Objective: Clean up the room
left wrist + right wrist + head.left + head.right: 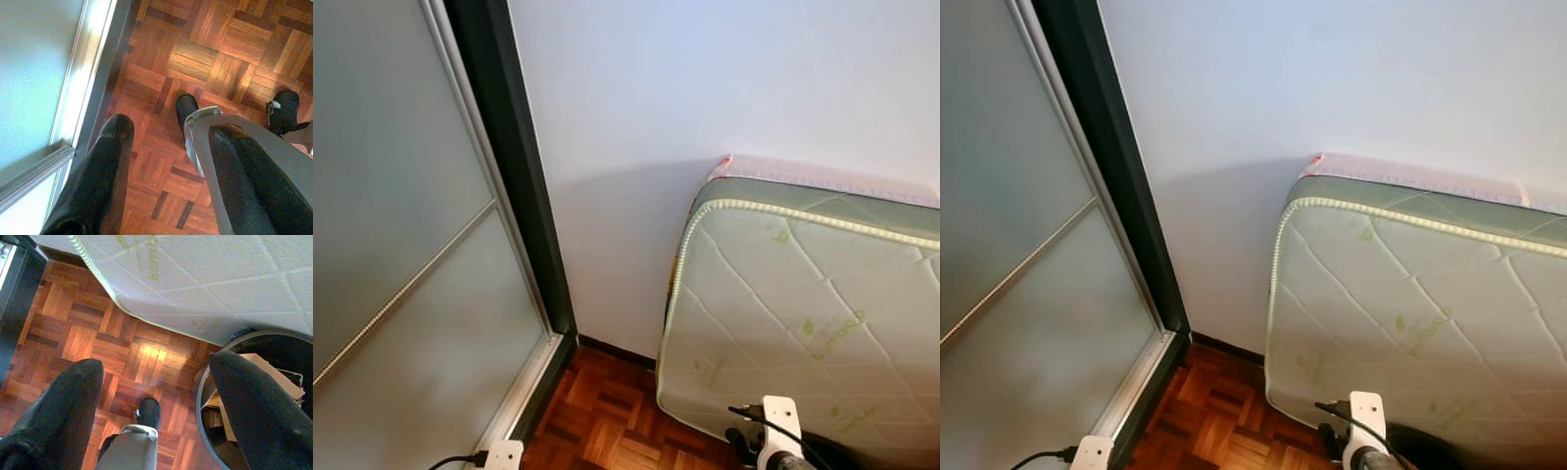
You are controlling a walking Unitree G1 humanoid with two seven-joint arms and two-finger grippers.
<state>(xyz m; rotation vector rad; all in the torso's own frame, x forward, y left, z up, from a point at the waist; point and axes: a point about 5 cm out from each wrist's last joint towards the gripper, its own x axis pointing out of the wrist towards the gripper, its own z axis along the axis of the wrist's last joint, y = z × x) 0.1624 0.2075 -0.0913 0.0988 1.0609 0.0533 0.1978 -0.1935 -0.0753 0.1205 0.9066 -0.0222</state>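
Against the white wall at three o'clock leans a quilted white mattress [803,313], long axis across the wall. Below it at five o'clock sits a round black bin [254,396] holding cardboard, nearest the right gripper [151,377], whose fingers gape wide, empty. Left gripper [166,147] also wide, empty, over parquet floor [220,58].

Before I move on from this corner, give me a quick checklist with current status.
1. Left gripper empty: ok, fingers open over bare parquet floor.
2. Right gripper empty: ok, fingers open.
3. Bin located: ok, beside the mattress, cardboard inside.
4. Mattress stable: cannot tell; it leans on the wall.
5. Litter to collect: cannot tell, none visible on this patch of floor.
6. Sliding door shut: cannot tell.
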